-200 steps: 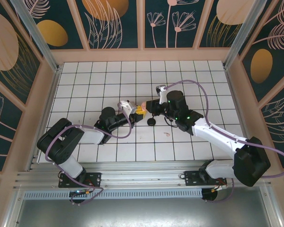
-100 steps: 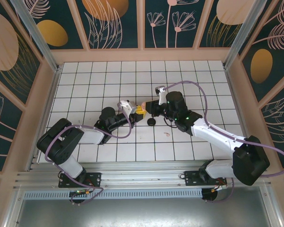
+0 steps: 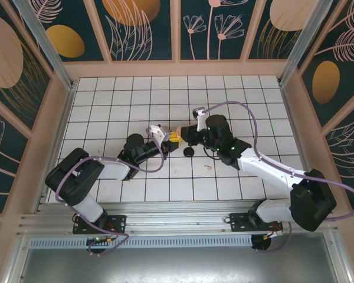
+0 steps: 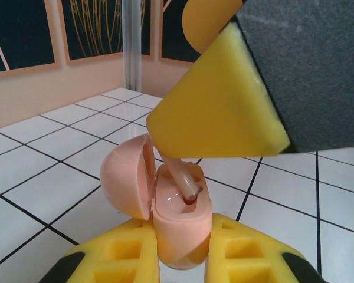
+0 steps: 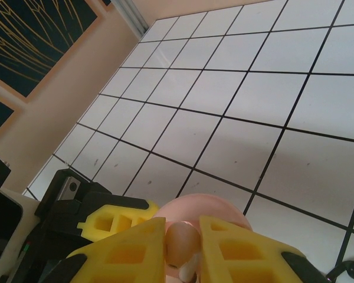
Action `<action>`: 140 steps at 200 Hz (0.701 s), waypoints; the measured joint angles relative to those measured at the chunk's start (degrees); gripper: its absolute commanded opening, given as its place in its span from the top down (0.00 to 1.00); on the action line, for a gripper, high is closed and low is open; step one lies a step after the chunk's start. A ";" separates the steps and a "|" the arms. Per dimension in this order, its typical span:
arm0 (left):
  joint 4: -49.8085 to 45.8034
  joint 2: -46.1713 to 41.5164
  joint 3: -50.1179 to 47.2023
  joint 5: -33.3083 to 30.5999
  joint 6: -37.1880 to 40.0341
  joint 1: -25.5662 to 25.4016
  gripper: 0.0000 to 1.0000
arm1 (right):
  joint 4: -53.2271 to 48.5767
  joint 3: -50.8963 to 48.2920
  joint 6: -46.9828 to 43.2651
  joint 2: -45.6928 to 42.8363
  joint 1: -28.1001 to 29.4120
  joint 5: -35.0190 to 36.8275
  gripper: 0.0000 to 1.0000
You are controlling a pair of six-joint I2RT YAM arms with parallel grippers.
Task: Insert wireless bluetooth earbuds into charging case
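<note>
My left gripper (image 4: 183, 250) is shut on the pale-pink charging case (image 4: 180, 227), held upright with its lid (image 4: 127, 183) swung open to the left. Directly above it, my right gripper (image 5: 183, 229) is shut on one pale-pink earbud (image 5: 182, 244). The earbud's stem (image 4: 184, 180) points down, with its tip in the case's right socket. In the top view both grippers meet at mid-table, the left gripper (image 3: 172, 139) beside the right gripper (image 3: 184, 134). Another tiny pink earbud (image 3: 207, 167) lies on the tiles to the right.
A small black round object (image 3: 189, 152) rests on the white tiled table (image 3: 135, 94) just in front of the two grippers. Wooden walls ring the table. The right arm's purple cable (image 3: 248, 112) arches over the right side.
The right gripper has edged slightly down, closer to the case in the left gripper. The left arm has stayed still.
</note>
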 measured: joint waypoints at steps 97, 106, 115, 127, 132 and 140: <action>-0.52 -1.25 -0.02 -0.87 0.48 0.00 0.87 | -2.60 2.19 -4.55 0.02 3.74 6.73 0.81; -0.81 -1.27 -0.02 -1.09 0.68 0.00 0.87 | -2.75 2.19 -4.57 0.00 3.78 7.13 0.81; -0.90 -1.27 -0.02 -1.31 0.76 0.00 0.87 | -2.93 2.19 -4.59 0.00 3.78 7.45 0.81; -1.09 -1.27 -0.02 -1.49 0.96 0.00 0.87 | -3.28 2.19 -4.61 -0.11 3.82 7.76 0.81; -1.14 -1.27 -0.02 -1.53 1.09 0.00 0.87 | -3.43 2.19 -4.70 -0.22 3.85 7.93 0.81; -1.22 -1.29 -0.02 -1.55 1.14 0.00 0.87 | -3.56 2.19 -4.81 -0.28 3.89 8.11 0.81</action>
